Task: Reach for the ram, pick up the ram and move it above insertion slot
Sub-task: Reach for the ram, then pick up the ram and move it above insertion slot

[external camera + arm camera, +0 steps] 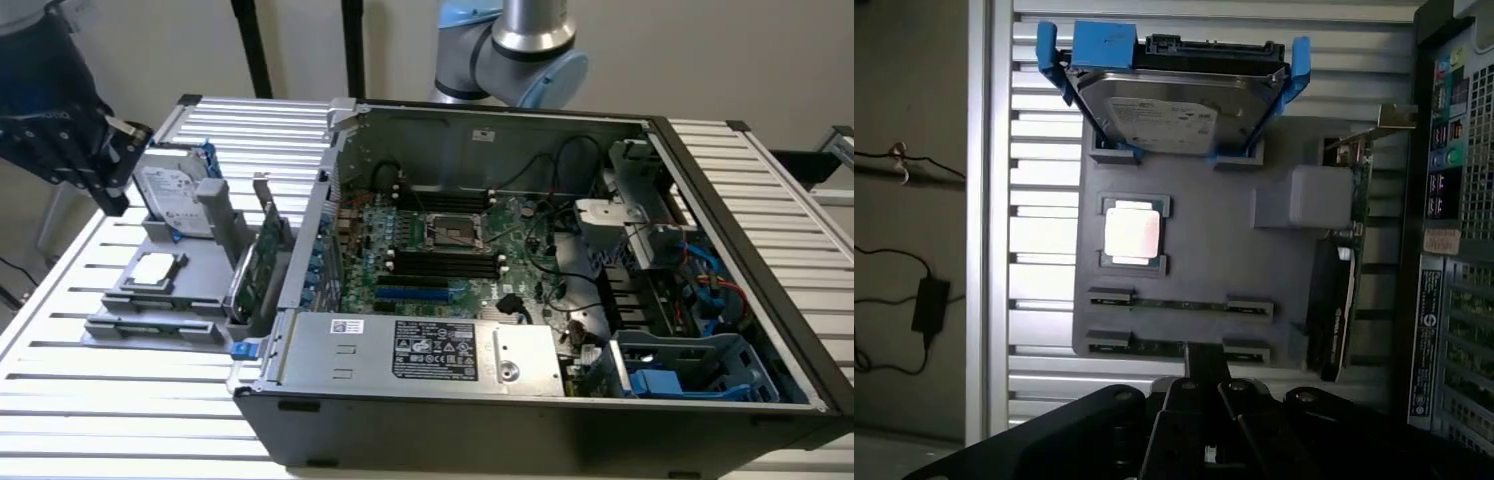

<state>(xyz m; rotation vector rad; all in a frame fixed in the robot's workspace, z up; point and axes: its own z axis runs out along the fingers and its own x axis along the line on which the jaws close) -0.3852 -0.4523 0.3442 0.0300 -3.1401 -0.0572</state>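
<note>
Hanging near a tray [1199, 255] of two ram sticks [1179, 303], one hard drive [1174, 110], one processor chip [1131, 235]: pincer [1204, 368] pressed together.

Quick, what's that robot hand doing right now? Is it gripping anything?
Hand: closed, with nothing in it; the ram lies in the grey tray.

Behind the case [441, 440], the arm [514, 50] is showing as a fat silver-grey tube, a dark ring running round it, with rounded light-blue caps sitting on the joints. The gripper [1204, 365] is showing matte black throughout, its angular plates narrowing to a squared tip, and small round screw heads are standing out on the flat housing behind that tip.
</note>
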